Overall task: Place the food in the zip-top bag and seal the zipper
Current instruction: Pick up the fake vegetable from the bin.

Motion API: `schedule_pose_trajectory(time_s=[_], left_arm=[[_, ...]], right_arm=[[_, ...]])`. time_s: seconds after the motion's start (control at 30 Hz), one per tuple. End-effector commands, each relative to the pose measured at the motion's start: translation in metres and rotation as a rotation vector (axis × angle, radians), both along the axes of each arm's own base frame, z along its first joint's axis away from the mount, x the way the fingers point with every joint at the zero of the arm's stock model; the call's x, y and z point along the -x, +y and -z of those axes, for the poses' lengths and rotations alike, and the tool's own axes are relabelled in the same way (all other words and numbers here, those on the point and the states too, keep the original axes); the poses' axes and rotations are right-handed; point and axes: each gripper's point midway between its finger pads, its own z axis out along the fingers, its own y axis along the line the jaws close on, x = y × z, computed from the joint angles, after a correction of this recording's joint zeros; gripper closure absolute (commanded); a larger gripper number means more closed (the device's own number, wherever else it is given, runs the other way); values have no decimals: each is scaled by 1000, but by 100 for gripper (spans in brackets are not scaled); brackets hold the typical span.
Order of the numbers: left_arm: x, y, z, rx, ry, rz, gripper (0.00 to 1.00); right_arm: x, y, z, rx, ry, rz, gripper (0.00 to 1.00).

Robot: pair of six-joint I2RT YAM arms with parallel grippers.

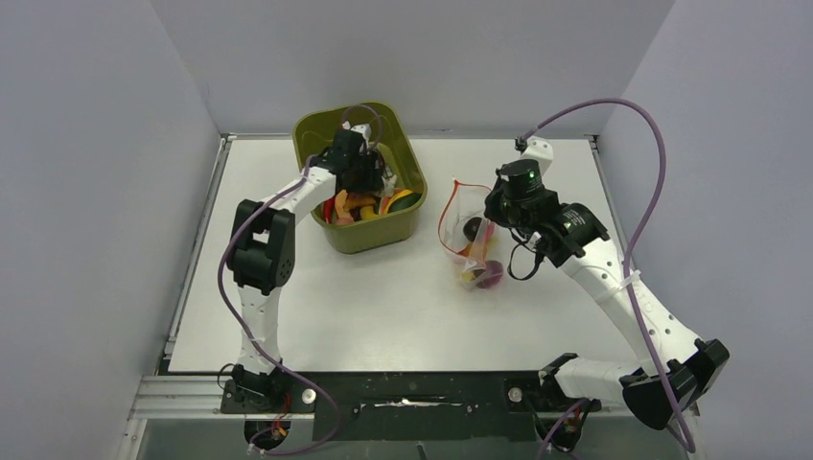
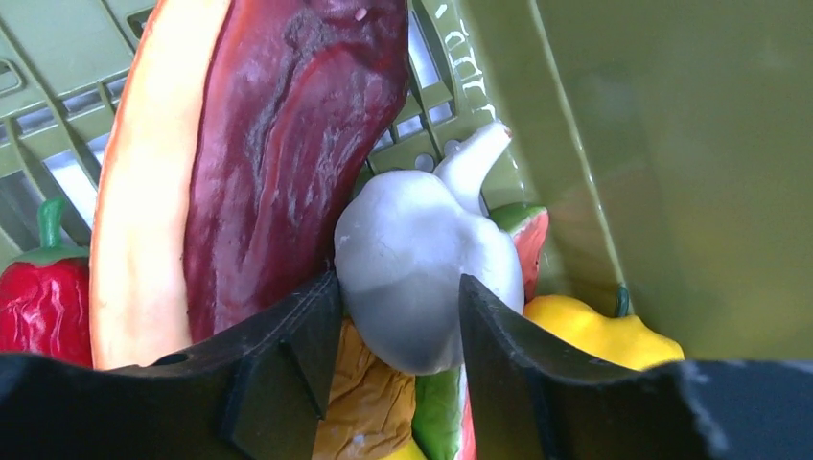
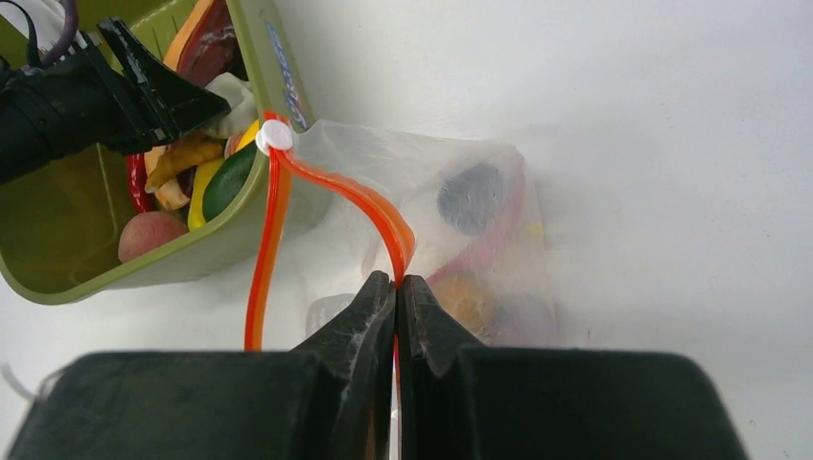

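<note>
The left gripper (image 2: pixel 398 283) is down inside the olive-green bin (image 1: pixel 316 129). Its jaws stand partly open on both sides of a white garlic piece (image 2: pixel 412 259); I cannot tell if they already press it. A red pepper (image 2: pixel 43 297) and other food lie around it. The right gripper (image 3: pixel 396 280) has its jaws closed tight on the red-orange zipper (image 3: pixel 331 187) of the zip-top bag (image 3: pixel 383 158). The bag hangs from the right gripper just beside the bin, mouth open, with a dark round piece (image 3: pixel 472 196) inside.
</note>
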Motion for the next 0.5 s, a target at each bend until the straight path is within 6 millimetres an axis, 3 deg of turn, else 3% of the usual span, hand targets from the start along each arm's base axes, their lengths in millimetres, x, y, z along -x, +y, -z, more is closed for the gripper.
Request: schedule_pose_trajectory(time_s=[0.0, 0.07, 0.2, 0.33, 0.47], left_arm=[[-20, -18, -33, 85, -63, 6, 57], [-22, -20, -37, 91, -64, 5, 61], [-25, -23, -44, 106, -74, 6, 81], [-28, -22, -53, 112, -88, -4, 94], [-29, -18, -66, 103, -117, -7, 100]], right_arm=[[-9, -1, -29, -38, -43, -7, 100], [-10, -2, -31, -38, -34, -3, 100], [-14, -7, -33, -38, -19, 10, 100], [-16, -11, -34, -37, -7, 15, 100], [-16, -10, -28, -52, 13, 15, 100]])
